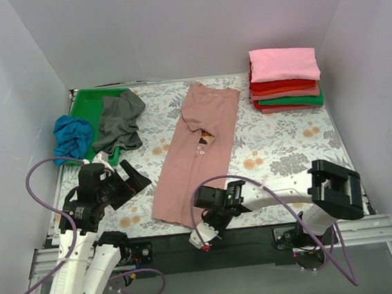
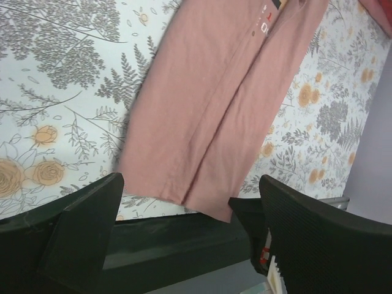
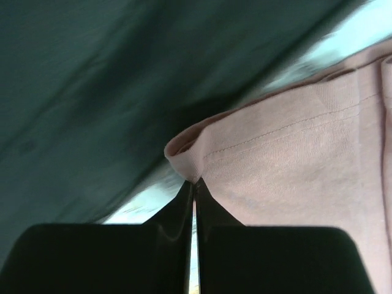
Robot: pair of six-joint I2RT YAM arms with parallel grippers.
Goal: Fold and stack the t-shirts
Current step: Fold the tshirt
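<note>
Dusty-pink t-shirt [image 1: 196,150] lies mid-table, folded lengthwise into a long narrow strip that runs from the back centre diagonally toward the near edge. It's soft matte knit with a stitched hem, and a small pixel graphic shows partway along it. The near hem reaches the table's dark front edge.

Right gripper [image 1: 204,231] sits at that near hem. In the right wrist view the two black fingers [image 3: 153,251] are pressed together with only a hairline gap, and the rolled hem corner of the shirt [image 3: 294,159] is pinched right at their tips. The rest of that view is blurred.

Left gripper [image 1: 133,179] hangs over the table left of the shirt, clear of the cloth. Its wrist view shows the ribbed black pads [image 2: 318,239] spread wide, holding nothing, with the shirt's near end [image 2: 214,104] between them and lower down.

- stack of folded tees [image 1: 285,79] at back right: pink on top, then red, pink and green layers – flat, squared edges
- grey tee [image 1: 119,119] crumpled, half on the green tray [image 1: 84,102] at back left
- blue tee [image 1: 72,137] bunched just left of the tray
- floral table covering [image 1: 279,146] under everything
</note>
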